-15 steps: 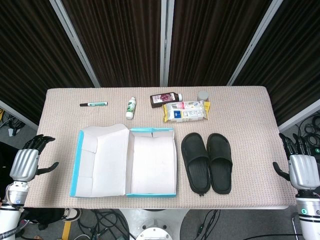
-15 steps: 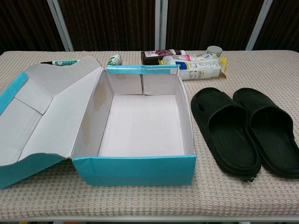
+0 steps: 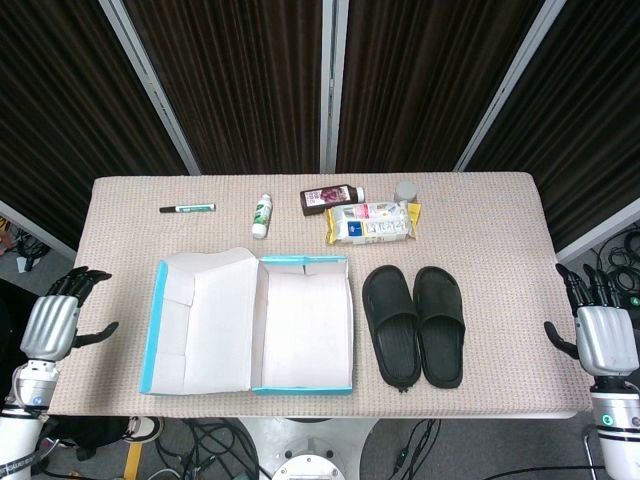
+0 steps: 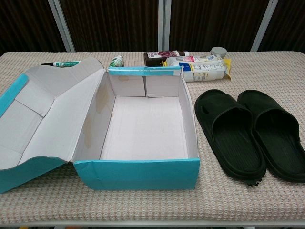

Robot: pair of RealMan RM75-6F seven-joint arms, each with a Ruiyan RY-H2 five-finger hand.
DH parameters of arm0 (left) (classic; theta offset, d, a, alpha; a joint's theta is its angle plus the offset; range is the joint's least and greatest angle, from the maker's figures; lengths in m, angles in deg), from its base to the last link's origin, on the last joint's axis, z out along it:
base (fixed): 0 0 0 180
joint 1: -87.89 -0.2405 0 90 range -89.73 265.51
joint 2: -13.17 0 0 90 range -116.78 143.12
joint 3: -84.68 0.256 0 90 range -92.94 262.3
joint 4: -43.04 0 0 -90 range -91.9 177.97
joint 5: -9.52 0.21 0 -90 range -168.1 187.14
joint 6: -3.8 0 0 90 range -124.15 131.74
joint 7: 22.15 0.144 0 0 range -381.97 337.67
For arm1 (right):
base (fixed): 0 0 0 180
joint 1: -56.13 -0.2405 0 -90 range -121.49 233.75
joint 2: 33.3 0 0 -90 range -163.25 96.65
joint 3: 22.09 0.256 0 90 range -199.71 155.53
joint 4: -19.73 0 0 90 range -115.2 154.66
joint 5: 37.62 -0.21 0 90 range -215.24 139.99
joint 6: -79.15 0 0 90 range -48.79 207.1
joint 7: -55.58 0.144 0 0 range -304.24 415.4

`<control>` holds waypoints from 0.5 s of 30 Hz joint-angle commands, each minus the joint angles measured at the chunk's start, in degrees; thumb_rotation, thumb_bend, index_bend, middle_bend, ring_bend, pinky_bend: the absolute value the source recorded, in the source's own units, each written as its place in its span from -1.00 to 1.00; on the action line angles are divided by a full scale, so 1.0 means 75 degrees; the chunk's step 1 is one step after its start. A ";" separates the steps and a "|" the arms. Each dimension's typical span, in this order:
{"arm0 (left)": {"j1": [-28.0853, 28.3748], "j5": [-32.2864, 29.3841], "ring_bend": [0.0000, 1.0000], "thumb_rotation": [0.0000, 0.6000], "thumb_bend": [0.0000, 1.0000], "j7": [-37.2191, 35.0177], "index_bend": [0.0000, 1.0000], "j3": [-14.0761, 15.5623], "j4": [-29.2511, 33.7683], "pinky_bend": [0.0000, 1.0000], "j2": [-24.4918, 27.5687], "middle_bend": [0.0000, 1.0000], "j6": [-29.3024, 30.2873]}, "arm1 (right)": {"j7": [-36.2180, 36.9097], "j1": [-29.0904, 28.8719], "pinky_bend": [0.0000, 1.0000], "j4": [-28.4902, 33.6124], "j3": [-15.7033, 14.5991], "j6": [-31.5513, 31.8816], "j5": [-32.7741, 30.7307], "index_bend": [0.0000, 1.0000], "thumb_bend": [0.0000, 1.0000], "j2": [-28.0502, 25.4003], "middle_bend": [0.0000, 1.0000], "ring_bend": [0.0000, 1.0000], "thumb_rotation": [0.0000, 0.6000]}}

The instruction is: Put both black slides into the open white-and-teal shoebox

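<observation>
A beige woven table (image 3: 480,215) stood before dark curtains (image 3: 240,70); both black slides (image 3: 412,325) lay side by side just right of the open shoebox (image 3: 300,325); left hand (image 3: 50,327) and right hand (image 3: 606,338) hung spread, empty, off the table's ends.

In the head view, the left hand (image 3: 50,325) hangs off the left edge of the worktop (image 3: 500,260), back plate facing up, dark fingers (image 3: 78,279) spread apart and pointing away from the robot, thumb jutting toward the worktop. It holds nothing. The right hand (image 3: 600,335) sits off the right edge in a mirrored pose, fingers splayed, thumb angled inward, also holding nothing. Neither hand shows in the chest view.
</observation>
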 commanded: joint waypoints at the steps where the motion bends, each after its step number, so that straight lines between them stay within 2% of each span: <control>1: 0.0022 -0.0017 -0.74 1.00 -0.66 -0.0002 -0.55 -0.0008 0.0016 -0.58 0.0026 -0.56 -0.0039 | -0.0129 -0.0080 -0.91 0.0177 0.0050 -0.0088 -0.0026 -0.83 -0.67 -0.0107 -0.61 -1.00 1.00; 11: 0.0007 -0.0033 -0.74 1.00 -0.66 -0.0152 -0.55 0.0049 -0.0150 -0.58 0.0018 -0.56 -0.0102 | -0.1026 -0.0872 -0.91 0.1079 0.0352 -0.0993 -0.0053 -0.83 -0.67 -0.0677 -0.59 -1.00 1.00; 15: -0.0045 -0.0012 -0.74 1.00 -0.66 -0.0215 -0.55 0.0077 -0.0176 -0.58 -0.0006 -0.56 -0.0033 | -0.1455 -0.1391 -0.91 0.1611 0.0500 -0.1785 -0.0319 -0.83 -0.67 -0.0950 -0.55 -1.00 1.00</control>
